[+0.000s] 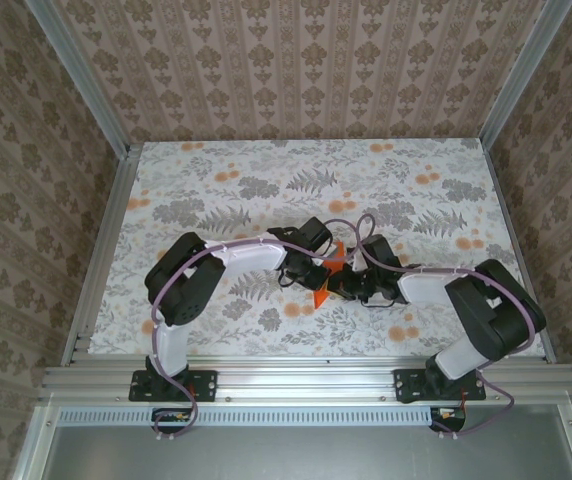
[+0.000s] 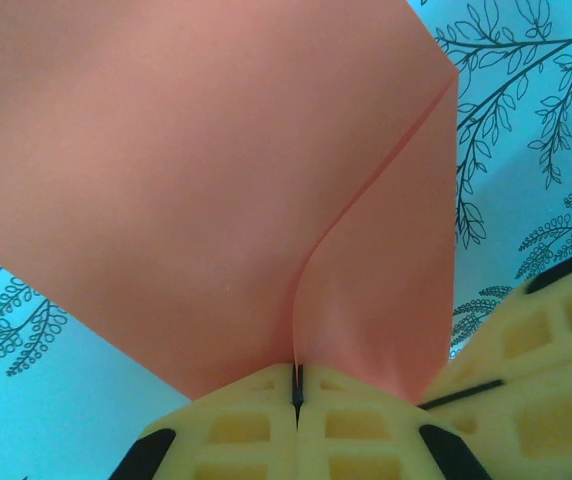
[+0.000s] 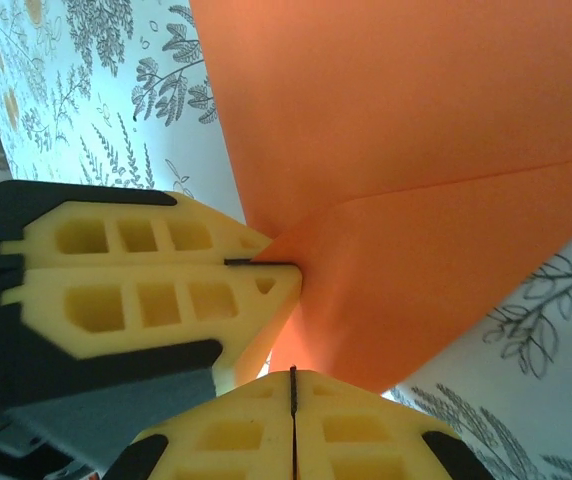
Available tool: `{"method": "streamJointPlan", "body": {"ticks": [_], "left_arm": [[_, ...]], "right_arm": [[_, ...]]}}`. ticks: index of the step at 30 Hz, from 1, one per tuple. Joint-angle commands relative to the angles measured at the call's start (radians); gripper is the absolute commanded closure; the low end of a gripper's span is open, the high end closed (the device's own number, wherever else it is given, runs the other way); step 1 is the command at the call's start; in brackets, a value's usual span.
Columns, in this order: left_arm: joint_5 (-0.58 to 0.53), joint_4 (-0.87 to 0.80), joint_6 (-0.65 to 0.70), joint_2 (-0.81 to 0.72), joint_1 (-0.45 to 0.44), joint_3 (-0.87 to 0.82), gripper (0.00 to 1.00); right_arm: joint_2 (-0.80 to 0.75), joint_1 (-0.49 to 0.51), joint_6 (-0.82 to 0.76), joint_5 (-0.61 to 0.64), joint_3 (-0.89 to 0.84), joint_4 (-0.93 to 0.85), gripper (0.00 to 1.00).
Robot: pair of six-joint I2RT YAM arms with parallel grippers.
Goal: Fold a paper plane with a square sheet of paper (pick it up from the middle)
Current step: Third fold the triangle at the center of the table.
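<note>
While viewed from above, spreads wide in grey fern and pale orange bloom print: the table [image 1: 216, 180], walled on three sides by patterned wallpaper. Crooked inward over its near half, the left arm [image 1: 191, 280] with elbow pushed out to the left and forearm angled toward mid-table. Mirrored by the right arm [image 1: 476, 305], elbow out to the right, forearm pointing left. Wrists almost nose to nose, just nearer than the table's middle.

Held up between them, off the print: the sheet of orange paper [image 1: 320, 296], with small bright corners poking out above and below the wrists. From the left wrist, fans upward as a broad surface, one flap overlapping another along a curved edge that climbs from the pinch to the upper right corner.

Clenched tight on the sheet's lower edge: the left gripper [image 2: 296, 385], cream pads pressed together with only a thin dark seam and the paper caught in it. Likewise squeezed closed on the paper's bottom point: the right gripper [image 3: 293, 385], pads meeting along a hairline gap. Just beside it, at a right angle, the left gripper's fingertips [image 3: 266, 275] nipping the crease's end from the left.
</note>
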Motion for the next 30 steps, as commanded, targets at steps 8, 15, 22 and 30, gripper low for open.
{"method": "streamJointPlan", "body": {"ticks": [8,15,22,30], "left_arm": [[-0.113,-0.098,-0.021,0.038,0.021,-0.057,1.00],[-0.127,-0.094,-0.034,0.034,0.026,-0.066,1.00],[-0.110,-0.072,-0.045,0.031,0.035,-0.081,1.00],[-0.090,-0.062,-0.046,0.031,0.039,-0.088,1.00]], "right_arm": [[0.122,0.024,0.051,0.053,-0.034,0.122,0.92],[-0.024,0.025,0.045,0.068,-0.051,0.056,0.91],[-0.084,0.043,0.075,0.079,-0.086,0.074,0.91],[-0.011,0.081,0.132,0.080,-0.096,0.217,0.91]]}}
